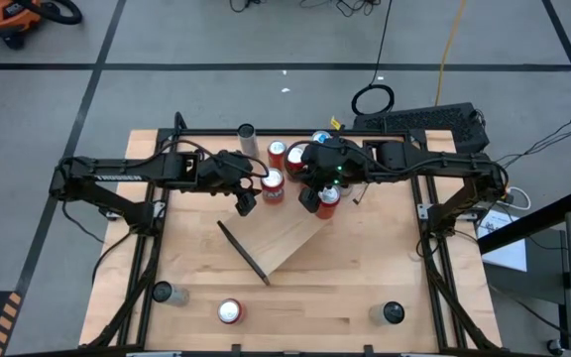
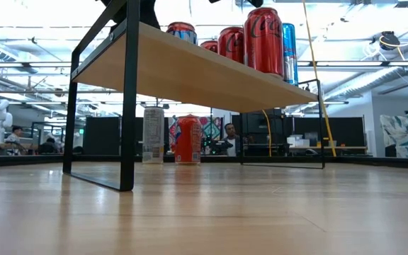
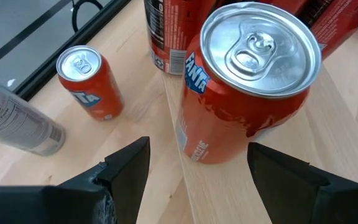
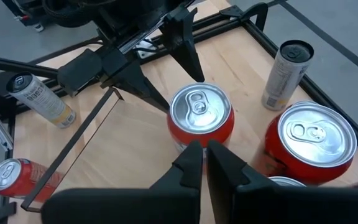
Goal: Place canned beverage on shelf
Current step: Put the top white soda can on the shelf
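Note:
An orange Fanta can stands upright on the light-wood shelf, close to the board's edge. My left gripper is open. Its two fingers stand a little short of the can, one to each side, and touch nothing. My right gripper is shut and hovers above the shelf on the other side of the same can, holding nothing. Three red cans and a blue one also stand on the shelf.
On the table beyond the shelf stand a second orange can and a slim grey can. Near the table's front edge are a red can and two dark cans. The black bracket closes the shelf's near end.

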Robot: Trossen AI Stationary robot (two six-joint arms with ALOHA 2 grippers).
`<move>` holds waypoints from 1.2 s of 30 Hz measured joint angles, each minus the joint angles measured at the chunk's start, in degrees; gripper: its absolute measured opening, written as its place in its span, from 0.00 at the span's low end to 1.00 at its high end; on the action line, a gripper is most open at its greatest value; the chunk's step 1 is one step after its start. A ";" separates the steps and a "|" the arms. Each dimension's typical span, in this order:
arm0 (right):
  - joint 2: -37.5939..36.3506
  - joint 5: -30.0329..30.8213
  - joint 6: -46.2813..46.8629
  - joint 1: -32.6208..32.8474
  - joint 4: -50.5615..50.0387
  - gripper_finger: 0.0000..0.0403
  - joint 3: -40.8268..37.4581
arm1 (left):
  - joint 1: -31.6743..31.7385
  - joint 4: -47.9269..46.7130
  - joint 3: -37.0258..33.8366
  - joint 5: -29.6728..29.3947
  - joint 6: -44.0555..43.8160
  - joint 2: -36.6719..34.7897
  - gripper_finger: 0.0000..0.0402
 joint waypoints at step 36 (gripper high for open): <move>-5.59 -0.21 3.72 1.59 -1.81 0.00 -0.02 | 8.27 1.59 4.42 0.01 1.19 -7.08 0.67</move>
